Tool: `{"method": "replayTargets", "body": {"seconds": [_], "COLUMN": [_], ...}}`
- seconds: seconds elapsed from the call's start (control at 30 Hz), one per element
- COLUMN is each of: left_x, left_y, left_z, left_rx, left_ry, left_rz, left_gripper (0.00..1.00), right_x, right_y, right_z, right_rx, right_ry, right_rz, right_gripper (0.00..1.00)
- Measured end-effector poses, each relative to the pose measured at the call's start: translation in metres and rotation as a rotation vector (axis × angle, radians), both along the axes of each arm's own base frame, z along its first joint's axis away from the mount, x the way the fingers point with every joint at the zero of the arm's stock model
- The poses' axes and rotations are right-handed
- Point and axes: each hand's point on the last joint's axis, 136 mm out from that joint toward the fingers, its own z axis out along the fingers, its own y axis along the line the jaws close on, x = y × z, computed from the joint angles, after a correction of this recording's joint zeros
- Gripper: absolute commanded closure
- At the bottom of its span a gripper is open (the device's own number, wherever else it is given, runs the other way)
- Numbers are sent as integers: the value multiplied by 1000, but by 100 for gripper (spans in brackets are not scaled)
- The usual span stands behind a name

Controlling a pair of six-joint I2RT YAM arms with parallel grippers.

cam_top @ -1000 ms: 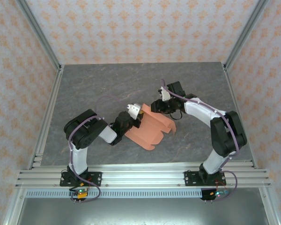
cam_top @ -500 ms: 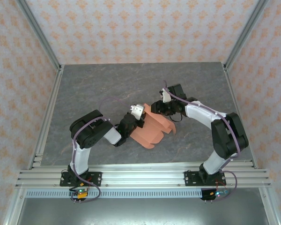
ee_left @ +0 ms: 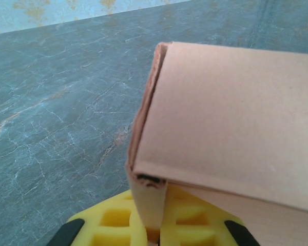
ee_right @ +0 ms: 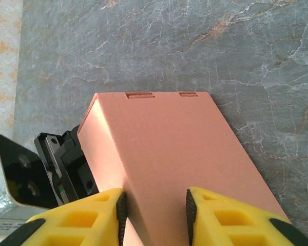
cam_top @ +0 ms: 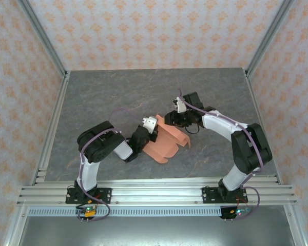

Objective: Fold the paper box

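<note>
**Jaws both clamped on the paper box [cam_top: 169, 141]**

Left gripper [ee_left: 154, 225] pinches a thin hanging flap. Right gripper [ee_right: 155, 205] straddles a folded panel, pads touching both sides. Top view puts the box mid-table [cam_top: 118, 92], between both arms. Right wrist view adds two slots [ee_right: 139, 95] at the far edge; left wrist view adds doubled card layers at the corner.

Pinches a narrow flap of the salmon paper box [ee_left: 231, 128] at 6 o'clock in the yellow left claw [ee_left: 154, 233]; spreads a folded panel toward 3 o'clock, above grey marbled tabletop [ee_left: 56, 113] from 9 to 12.
</note>
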Motion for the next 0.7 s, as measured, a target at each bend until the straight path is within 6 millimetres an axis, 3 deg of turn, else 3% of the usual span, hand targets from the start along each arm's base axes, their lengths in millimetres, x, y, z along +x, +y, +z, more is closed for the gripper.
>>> {"method": "replayTargets", "body": {"seconds": [0.27,0.4,0.53,0.7], "left_x": [1,2,1,-2], "left_y": [0,-1,-2,8], "left_z": [0,1,0,1], "left_rx": [23,44,47,42], "left_ry": [-5,-4,-1,19], "left_rz": [40,76,82,106], "left_gripper": [99,100,100,100], "right_x": [2,6,5,4], "right_y": [0,-2,-9,-30], "right_z": [0,0,-4,10], "right_rx": [8,9,1,0], "right_ry": [3,1,-15,-109], "right_rz": [-18,-42,-68,-106], "right_gripper": [63,50,46,37]}}
